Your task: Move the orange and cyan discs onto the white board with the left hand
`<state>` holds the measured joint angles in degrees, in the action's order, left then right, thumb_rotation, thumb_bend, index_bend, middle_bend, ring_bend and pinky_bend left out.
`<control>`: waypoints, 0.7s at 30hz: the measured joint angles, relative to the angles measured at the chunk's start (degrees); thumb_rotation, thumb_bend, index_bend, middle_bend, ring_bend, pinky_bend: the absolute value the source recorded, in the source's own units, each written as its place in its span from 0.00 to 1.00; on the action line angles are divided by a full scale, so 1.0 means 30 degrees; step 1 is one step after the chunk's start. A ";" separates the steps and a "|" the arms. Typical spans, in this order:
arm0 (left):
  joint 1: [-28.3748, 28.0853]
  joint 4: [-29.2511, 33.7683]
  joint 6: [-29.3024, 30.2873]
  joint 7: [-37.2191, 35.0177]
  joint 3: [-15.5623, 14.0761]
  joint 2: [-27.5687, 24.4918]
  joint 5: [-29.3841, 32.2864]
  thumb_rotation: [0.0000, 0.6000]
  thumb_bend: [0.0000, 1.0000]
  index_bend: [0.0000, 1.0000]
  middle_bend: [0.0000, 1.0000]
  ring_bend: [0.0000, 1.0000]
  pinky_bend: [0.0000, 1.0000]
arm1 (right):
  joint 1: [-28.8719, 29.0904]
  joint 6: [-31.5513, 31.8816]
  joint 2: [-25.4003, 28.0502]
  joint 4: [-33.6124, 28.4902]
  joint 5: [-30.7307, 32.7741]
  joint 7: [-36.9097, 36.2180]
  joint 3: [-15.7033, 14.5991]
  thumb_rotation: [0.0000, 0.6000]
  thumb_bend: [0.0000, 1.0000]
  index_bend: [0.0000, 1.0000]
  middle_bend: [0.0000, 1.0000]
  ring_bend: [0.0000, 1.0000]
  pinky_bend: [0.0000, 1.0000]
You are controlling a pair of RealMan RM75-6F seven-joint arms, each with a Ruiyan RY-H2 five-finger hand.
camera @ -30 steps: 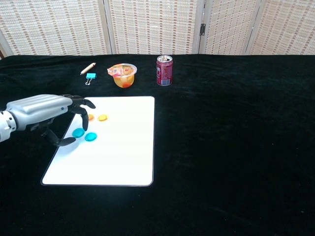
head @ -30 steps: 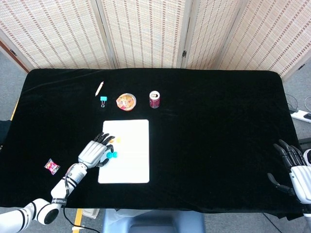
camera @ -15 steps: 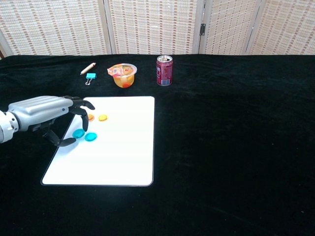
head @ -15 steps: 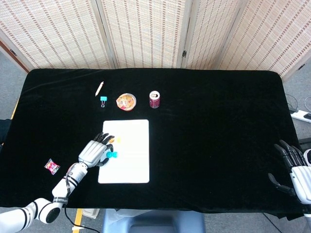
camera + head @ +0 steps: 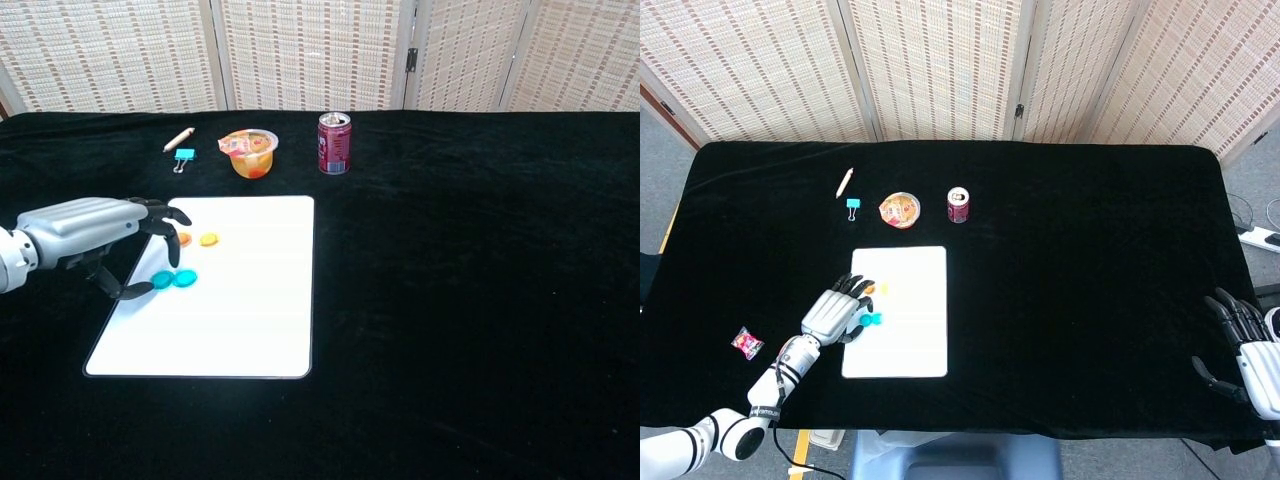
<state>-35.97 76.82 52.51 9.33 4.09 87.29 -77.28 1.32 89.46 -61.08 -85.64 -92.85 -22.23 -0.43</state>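
The white board (image 5: 230, 320) (image 5: 908, 330) lies flat on the black table. Two orange discs (image 5: 207, 240) (image 5: 881, 289) and two cyan discs (image 5: 183, 277) (image 5: 875, 319) rest on its left part. My left hand (image 5: 85, 228) (image 5: 832, 312) hovers over the board's left edge, fingers spread above the discs, holding nothing. One orange disc (image 5: 184, 239) is partly hidden by the fingertips. My right hand (image 5: 1248, 345) hovers at the table's right front edge, fingers apart and empty.
Behind the board stand a red can (image 5: 334, 143), a fruit cup (image 5: 252, 152), a cyan binder clip (image 5: 183, 156) and a wooden peg (image 5: 179, 138). A pink wrapped candy (image 5: 746, 343) lies at the front left.
My left hand has drawn slightly back to the left and lower. The left cyan disc has moved slightly toward the front, up against the other cyan disc; the other discs stay in place on the board. The right hand has barely moved.
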 measured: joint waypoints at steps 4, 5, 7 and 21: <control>0.0096 0.0277 0.0420 -0.0355 0.0037 -0.0153 -0.0144 1.00 0.43 0.38 0.13 0.00 0.00 | -0.0014 0.0029 0.0006 -0.0001 0.0002 -0.0017 0.0009 1.00 0.39 0.00 0.00 0.00 0.00; 0.0138 0.0362 0.0588 -0.0513 0.0071 -0.0210 -0.0193 1.00 0.43 0.37 0.13 0.00 0.00 | -0.0017 0.0038 0.0011 -0.0010 -0.0001 -0.0016 0.0011 1.00 0.39 0.00 0.00 0.00 0.00; 0.0244 0.0610 0.0967 -0.0985 0.0183 -0.0423 -0.0290 1.00 0.43 0.36 0.13 0.00 0.00 | -0.0020 0.0055 0.0023 -0.0024 -0.0011 -0.0009 0.0016 1.00 0.39 0.00 0.00 0.00 0.00; 0.1815 0.2078 0.3658 -0.3181 0.1350 -0.3256 0.0597 1.00 0.43 0.32 0.13 0.00 0.00 | -0.0262 0.0389 0.0218 0.0052 0.0116 -0.0148 0.0059 1.00 0.39 0.00 0.00 0.00 0.00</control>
<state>-30.53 83.06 63.48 -0.21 8.14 77.52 -75.48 0.53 90.62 -60.42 -85.49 -92.50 -22.67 -0.26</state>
